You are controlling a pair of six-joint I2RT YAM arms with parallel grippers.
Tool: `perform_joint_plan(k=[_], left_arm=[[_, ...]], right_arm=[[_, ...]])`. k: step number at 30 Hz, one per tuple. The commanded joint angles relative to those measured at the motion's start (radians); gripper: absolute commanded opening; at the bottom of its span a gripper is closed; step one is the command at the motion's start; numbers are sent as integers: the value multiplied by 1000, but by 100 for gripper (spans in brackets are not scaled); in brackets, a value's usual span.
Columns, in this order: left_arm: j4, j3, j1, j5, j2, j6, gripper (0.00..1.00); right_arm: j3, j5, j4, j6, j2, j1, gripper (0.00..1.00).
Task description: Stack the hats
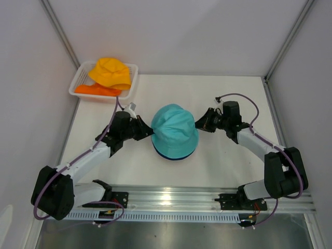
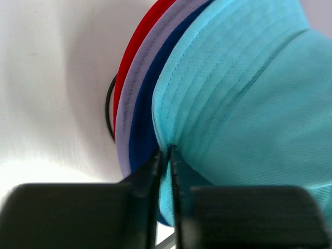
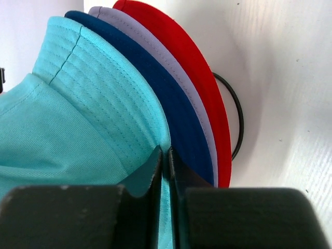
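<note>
A teal hat point(image 1: 175, 130) sits on top of a stack at the table's middle. Under it lie a dark blue hat point(image 3: 176, 109), a lilac hat point(image 3: 155, 44) and a red hat point(image 3: 199, 78), brims nested, over a black wire stand point(image 3: 237, 111). My left gripper point(image 1: 149, 130) is shut on the teal hat's left brim point(image 2: 165, 151). My right gripper point(image 1: 197, 124) is shut on its right brim point(image 3: 166, 150). A yellow hat point(image 1: 110, 72) lies on an orange hat point(image 1: 96, 90) in the white basket point(image 1: 130, 78) at the back left.
The stand's black ring also shows in the left wrist view point(image 2: 108, 106) under the red brim point(image 2: 132, 57). White walls enclose the table on three sides. A metal rail point(image 1: 176, 197) runs along the near edge.
</note>
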Motion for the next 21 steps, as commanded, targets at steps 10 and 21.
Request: perform_joint_plan(k=[10,21], left_arm=[[-254,221,14,-7,-60,186,54],[-119,250,123,97,32,178,55]], right_arm=[[103,57,-172,-66,-38,0,43],[152,14,-97,-61,45,0,31]])
